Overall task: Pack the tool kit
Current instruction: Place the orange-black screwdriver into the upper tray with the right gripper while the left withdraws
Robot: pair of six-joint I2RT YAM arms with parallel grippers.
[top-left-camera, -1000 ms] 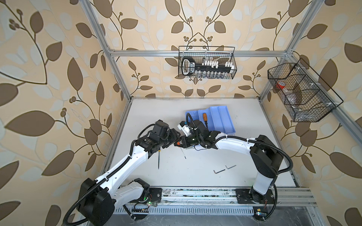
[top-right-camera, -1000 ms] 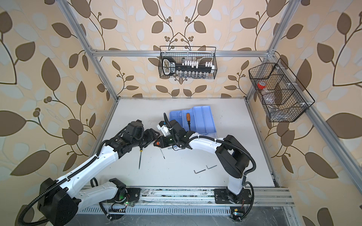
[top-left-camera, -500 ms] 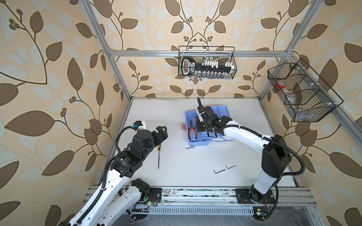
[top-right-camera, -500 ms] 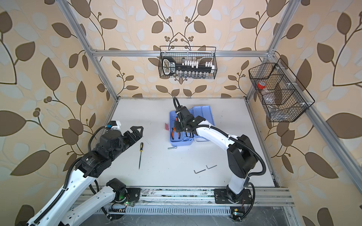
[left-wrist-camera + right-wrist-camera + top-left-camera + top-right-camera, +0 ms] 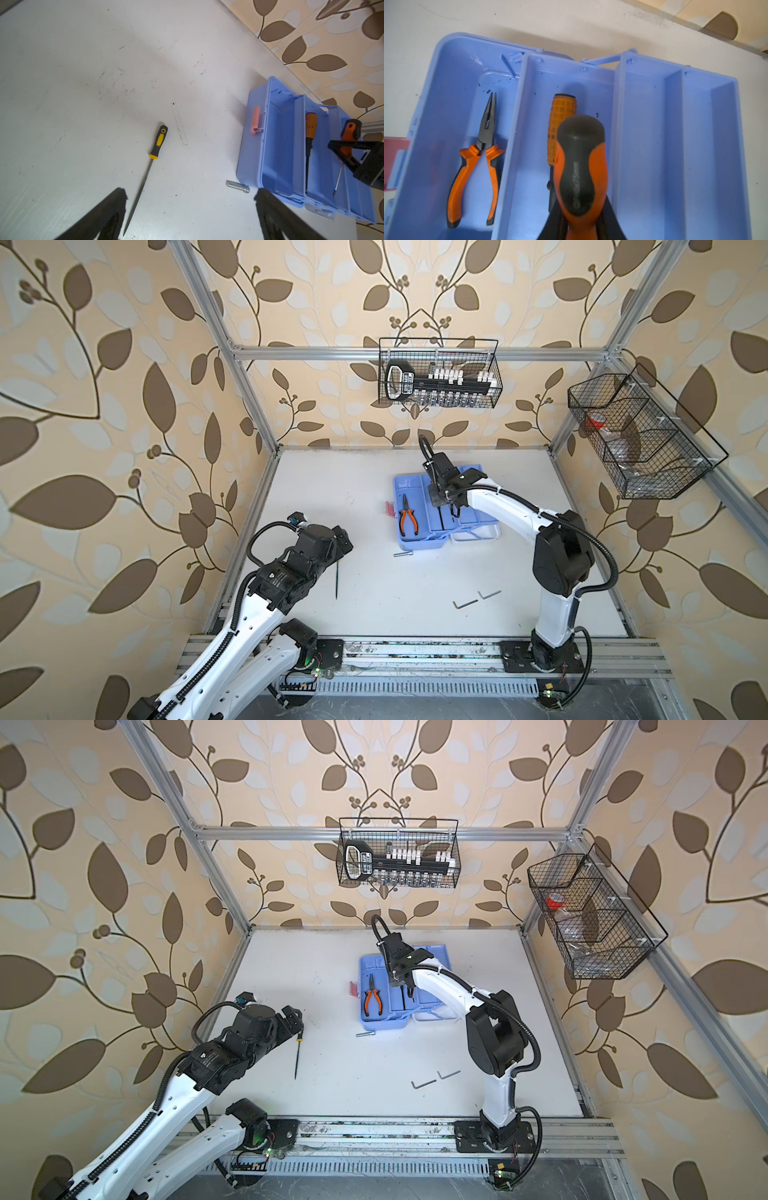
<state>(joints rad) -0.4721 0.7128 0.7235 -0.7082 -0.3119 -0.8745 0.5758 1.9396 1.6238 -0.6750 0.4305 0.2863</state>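
The tool kit (image 5: 415, 539) (image 5: 376, 1023) lies open on the table, light blue, with stepped trays (image 5: 654, 145) and a pink latch (image 5: 255, 120). My right gripper (image 5: 448, 506) (image 5: 406, 989) (image 5: 581, 217) is shut on an orange-and-black screwdriver (image 5: 579, 162) (image 5: 351, 133), held over the middle tray. An orange ribbed-handle screwdriver (image 5: 562, 116) lies in that tray. Orange-handled pliers (image 5: 477, 162) (image 5: 408, 520) lie in the base. My left gripper (image 5: 343, 541) (image 5: 293, 1017) (image 5: 190, 195) is open over bare table, with nothing between its fingers.
A yellow-and-black-handled file (image 5: 158, 143) (image 5: 337, 576) lies on the table by the left gripper. A small metal pin (image 5: 238, 186) (image 5: 404, 554) sits before the kit. Two hex keys (image 5: 465, 603) lie nearer the front. Black wire baskets hang at the back (image 5: 438, 373) and right (image 5: 640, 439).
The two grippers met at the table's middle a second ago. The left gripper has opened and pulled back left. The right gripper has carried the screwdriver over the kit.
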